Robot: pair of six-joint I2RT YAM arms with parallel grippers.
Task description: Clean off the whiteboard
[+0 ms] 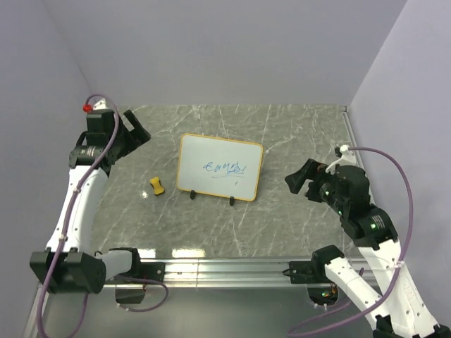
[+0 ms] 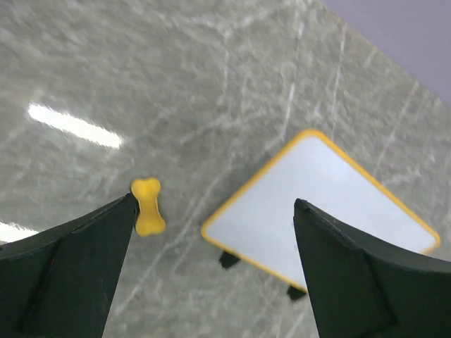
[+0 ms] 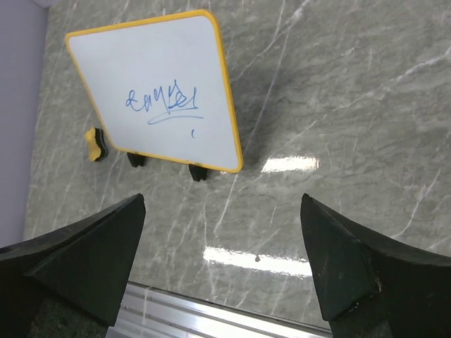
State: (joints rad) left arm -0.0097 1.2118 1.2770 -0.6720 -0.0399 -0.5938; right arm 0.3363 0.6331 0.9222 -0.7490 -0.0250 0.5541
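The whiteboard [image 1: 220, 167] stands on two black feet in the middle of the table, yellow-framed, with a blue scribble [image 1: 225, 169] on it. It also shows in the left wrist view [image 2: 317, 208] and the right wrist view [image 3: 158, 88]. A small yellow bone-shaped block [image 1: 156, 186] with a dark underside lies to its left, also in the left wrist view [image 2: 148, 205]. My left gripper [image 1: 135, 128] is open and empty, raised at the far left. My right gripper [image 1: 299, 177] is open and empty, raised to the right of the board.
The marble tabletop [image 1: 282, 211] ends at an aluminium rail [image 1: 225, 271] along the near edge, where both arm bases are bolted. Lilac walls close in the left, back and right sides.
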